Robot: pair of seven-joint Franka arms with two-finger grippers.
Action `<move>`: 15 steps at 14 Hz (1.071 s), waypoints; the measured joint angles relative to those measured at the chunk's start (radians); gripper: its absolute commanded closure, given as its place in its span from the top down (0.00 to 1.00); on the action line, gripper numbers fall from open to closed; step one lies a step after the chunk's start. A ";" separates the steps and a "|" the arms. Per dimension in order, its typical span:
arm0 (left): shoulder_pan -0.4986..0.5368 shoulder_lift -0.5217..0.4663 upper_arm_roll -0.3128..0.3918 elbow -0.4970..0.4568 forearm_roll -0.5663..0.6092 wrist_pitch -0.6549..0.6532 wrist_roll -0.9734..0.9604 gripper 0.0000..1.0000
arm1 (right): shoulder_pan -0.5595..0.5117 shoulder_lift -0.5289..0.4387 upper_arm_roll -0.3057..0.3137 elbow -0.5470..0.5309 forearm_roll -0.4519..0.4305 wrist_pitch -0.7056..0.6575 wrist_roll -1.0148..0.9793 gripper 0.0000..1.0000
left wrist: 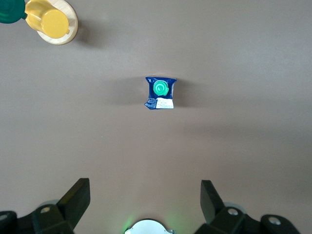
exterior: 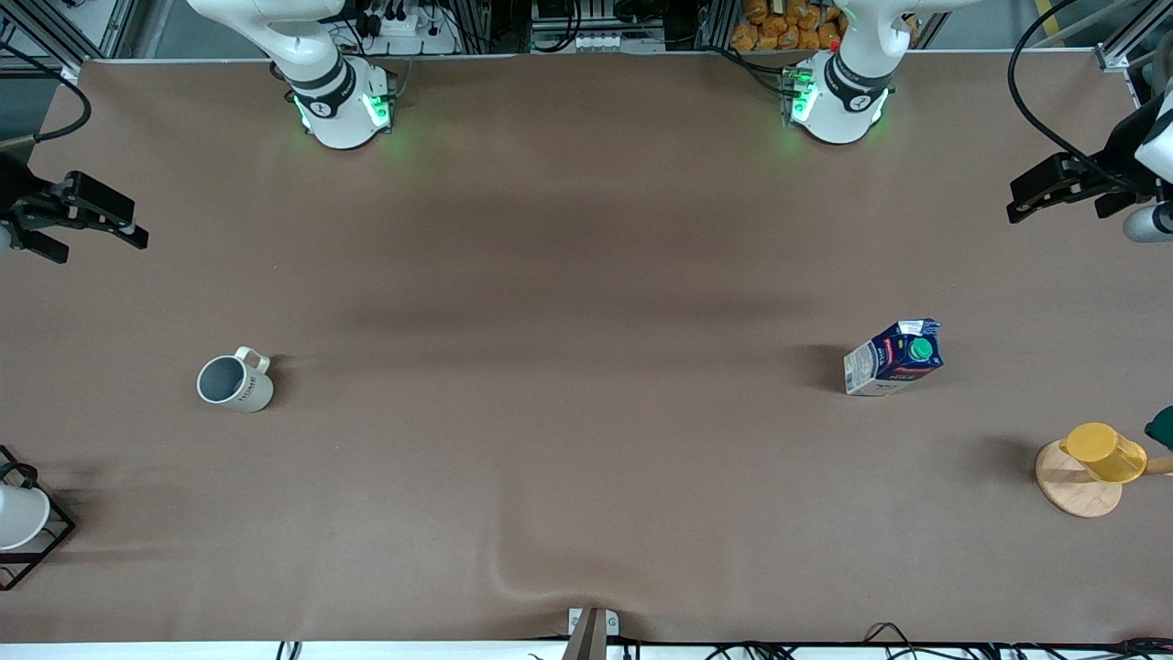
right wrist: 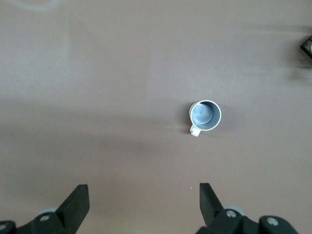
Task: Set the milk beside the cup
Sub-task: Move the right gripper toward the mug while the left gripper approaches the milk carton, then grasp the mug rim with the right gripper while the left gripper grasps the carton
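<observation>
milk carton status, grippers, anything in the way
Left gripper and right gripper open, high, empty. Milk upright at left arm's end, cup at right arm's end. Bare table between.

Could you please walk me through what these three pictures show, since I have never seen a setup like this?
Two robot arms stand at a brown table. The wide picture looks down from across the table; the other two come from cameras on the arms' wrists. The left gripper waits high at its own end of the table, its fingers open and holding nothing; its camera looks down on the milk. The right gripper waits open at its end, also holding nothing, looking down on the cup. Milk and cup stand far apart. A yellow cup on a wooden disc and a white cup in a black wire rack sit nearer the front camera.
</observation>
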 measured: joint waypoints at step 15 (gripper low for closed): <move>-0.006 0.215 -0.002 -0.057 0.011 0.214 0.000 1.00 | -0.112 0.276 -0.003 -0.210 -0.102 0.432 -0.124 1.00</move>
